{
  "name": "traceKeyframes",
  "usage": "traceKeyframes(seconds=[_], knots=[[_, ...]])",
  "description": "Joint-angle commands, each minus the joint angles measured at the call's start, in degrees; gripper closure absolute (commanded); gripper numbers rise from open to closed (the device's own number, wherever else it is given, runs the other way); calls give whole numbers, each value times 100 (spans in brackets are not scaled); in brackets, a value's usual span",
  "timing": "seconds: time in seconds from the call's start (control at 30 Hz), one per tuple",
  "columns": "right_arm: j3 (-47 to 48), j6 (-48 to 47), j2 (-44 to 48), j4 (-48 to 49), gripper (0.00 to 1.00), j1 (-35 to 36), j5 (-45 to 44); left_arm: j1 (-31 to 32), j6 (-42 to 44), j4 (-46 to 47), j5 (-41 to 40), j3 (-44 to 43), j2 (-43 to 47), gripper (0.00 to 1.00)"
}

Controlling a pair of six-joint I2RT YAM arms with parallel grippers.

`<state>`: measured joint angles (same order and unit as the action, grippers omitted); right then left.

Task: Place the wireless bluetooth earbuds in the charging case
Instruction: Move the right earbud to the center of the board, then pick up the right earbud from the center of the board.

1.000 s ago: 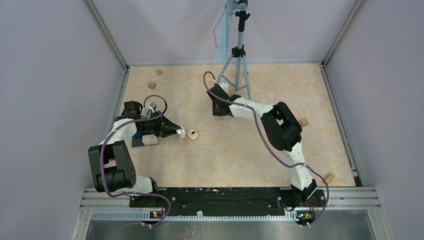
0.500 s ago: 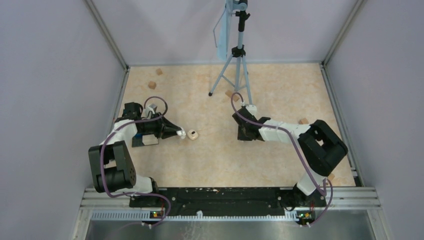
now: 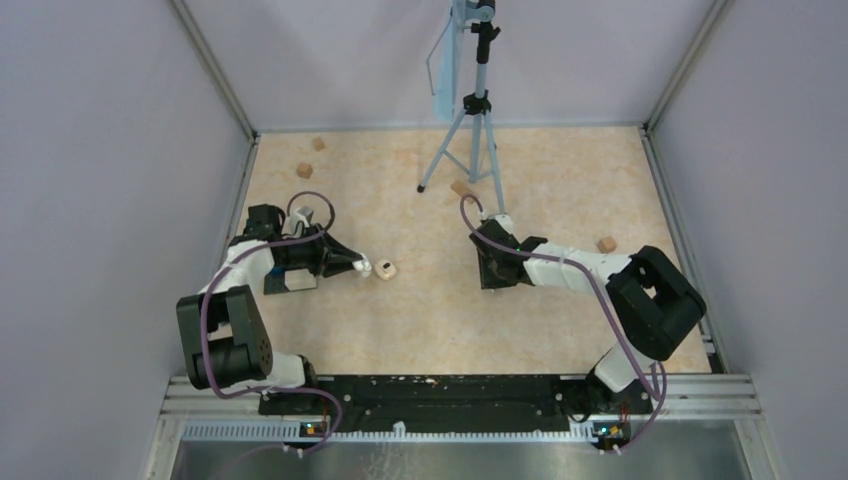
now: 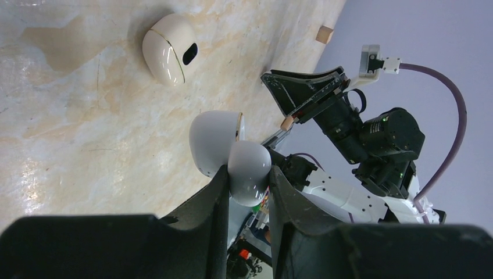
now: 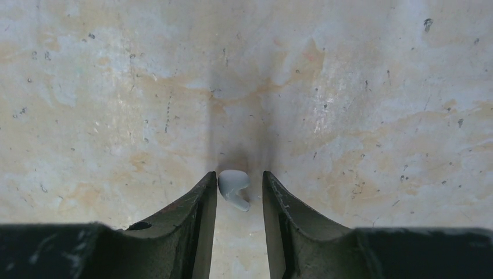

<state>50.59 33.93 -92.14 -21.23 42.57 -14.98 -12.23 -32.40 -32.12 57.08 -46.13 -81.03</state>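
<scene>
Right wrist view: the right gripper (image 5: 239,181) has swung back from the far tripod (image 3: 480,80), low over the table (image 5: 349,87), so a pickup looks close. Its fingers, narrowly apart, straddle one earbud (image 5: 234,188), which lies nearer the nine-o'clock finger, unclamped. Farther off at nine o'clock, the left gripper (image 3: 362,266) stays clamped on the open charging case (image 4: 209,139).

I saw the overhead view evenly and softly lit, the tabletop (image 3: 420,320) bright, with only faint shadows under the arms (image 3: 570,268). In the left wrist view a pale sheen lay on the tabletop at lower left, and the case (image 4: 229,154) in the left claw (image 4: 247,171) carried soft highlights; the claw itself was black and blurred. Under the right claw (image 5: 238,177) a dim shadow smudged the tabletop above the earbud (image 5: 234,187), though the specks there were sharp.
</scene>
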Motion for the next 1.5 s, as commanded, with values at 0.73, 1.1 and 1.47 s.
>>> traceKeyframes(seconds=[0.73, 1.1, 1.47], knots=[[838, -1274, -655, -568, 68, -29, 374, 19, 94, 190, 78, 80, 85, 100], [699, -1828, -534, -605, 69, -25, 813, 19, 85, 234, 72, 162, 91, 100], [642, -1885, -511, -691, 65, -29, 709, 19, 61, 272, 58, 226, 123, 100]])
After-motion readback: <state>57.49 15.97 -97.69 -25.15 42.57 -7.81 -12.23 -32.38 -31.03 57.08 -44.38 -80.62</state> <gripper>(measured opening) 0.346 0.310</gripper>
